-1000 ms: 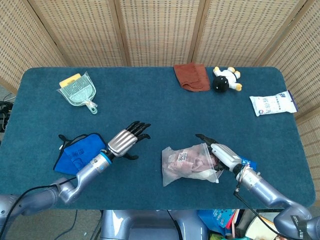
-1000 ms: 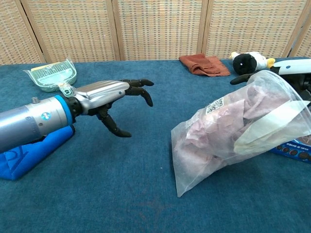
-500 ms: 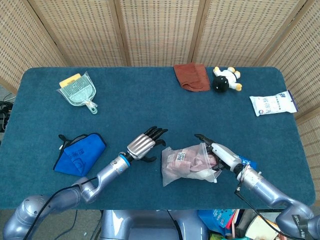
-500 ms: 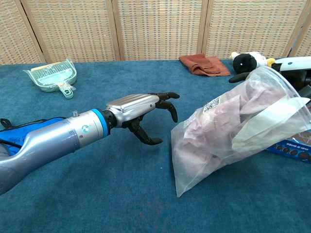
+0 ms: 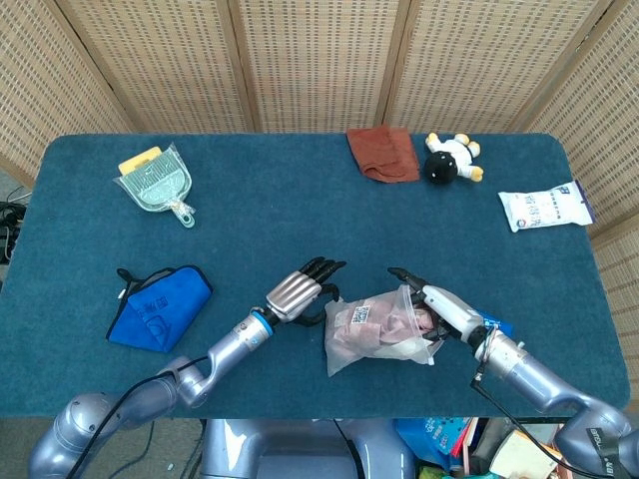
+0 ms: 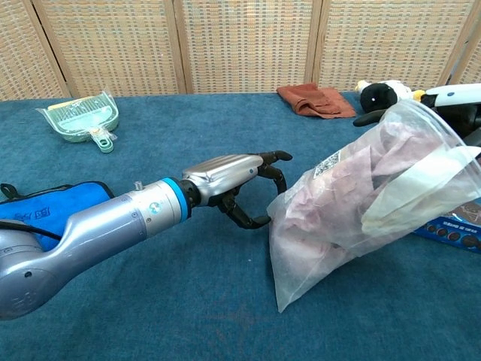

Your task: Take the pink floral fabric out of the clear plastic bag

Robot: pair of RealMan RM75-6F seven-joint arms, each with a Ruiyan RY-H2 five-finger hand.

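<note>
The clear plastic bag (image 5: 342, 344) lies near the table's front edge, tilted with its mouth raised to the right. Inside it the pink floral fabric (image 5: 384, 321) is bunched up, also seen as pink fabric (image 6: 334, 192) in the chest view. My right hand (image 5: 436, 305) grips the bag's mouth end and holds it off the table. My left hand (image 5: 298, 290) reaches in from the left with fingers apart and curved. Its fingertips (image 6: 279, 157) touch the left edge of the bag (image 6: 301, 256); nothing is gripped between them.
A blue pouch (image 5: 160, 304) lies at the front left and a green dustpan (image 5: 155, 185) at the back left. A brown cloth (image 5: 382, 153), a plush toy (image 5: 449, 158) and a white packet (image 5: 544, 208) sit at the back right. A blue packet (image 6: 451, 229) lies under the bag's raised end.
My left hand has travelled right from beside the blue pouch until its fingertips meet the bag's left edge. My right hand keeps hold of the bag's mouth, barely moved.
</note>
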